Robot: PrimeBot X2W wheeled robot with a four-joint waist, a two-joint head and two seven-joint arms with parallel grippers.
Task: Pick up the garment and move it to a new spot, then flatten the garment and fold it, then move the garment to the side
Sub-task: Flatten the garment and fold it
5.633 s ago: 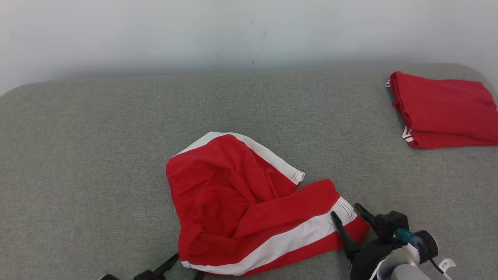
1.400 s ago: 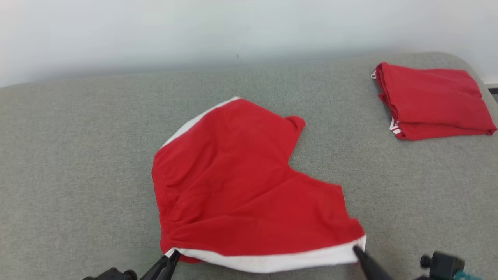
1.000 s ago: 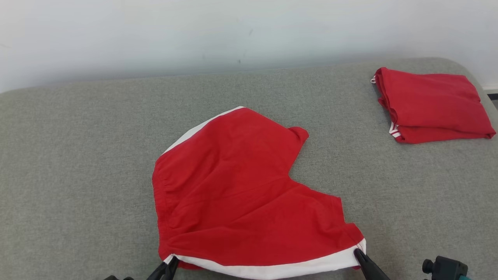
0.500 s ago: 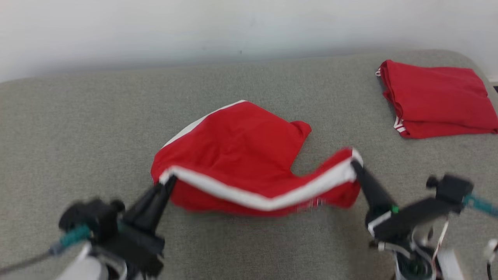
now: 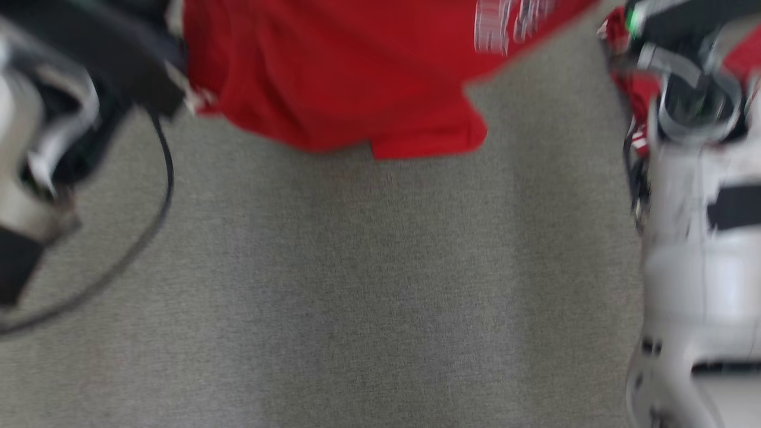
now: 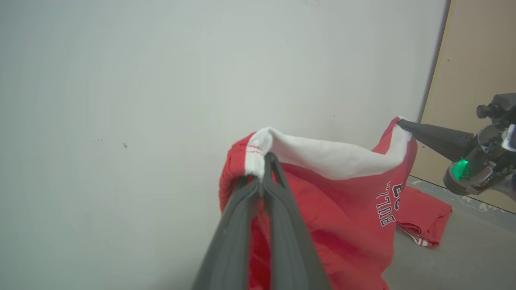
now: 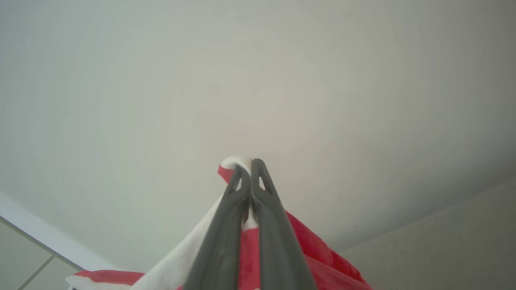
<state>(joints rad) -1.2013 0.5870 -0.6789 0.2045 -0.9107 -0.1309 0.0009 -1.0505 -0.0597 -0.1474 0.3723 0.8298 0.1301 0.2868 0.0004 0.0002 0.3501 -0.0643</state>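
Holding red garment (image 6: pixel 342 209) up above grey worktop (image 5: pixel 357 285) by white-band corners, left gripper (image 6: pixel 268 161) and right gripper (image 7: pixel 250 165) fingers clamped on it. Behind, folded red pile (image 6: pixel 431 213) by wall (image 6: pixel 121 80). Hoisted far higher than half-second ago.

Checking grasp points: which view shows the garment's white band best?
Left wrist view: the white band runs whole from the left gripper to the right gripper, both shut on its ends. Right wrist view gives one pinched corner. Head view is motion-blurred: red garment, band unclear.
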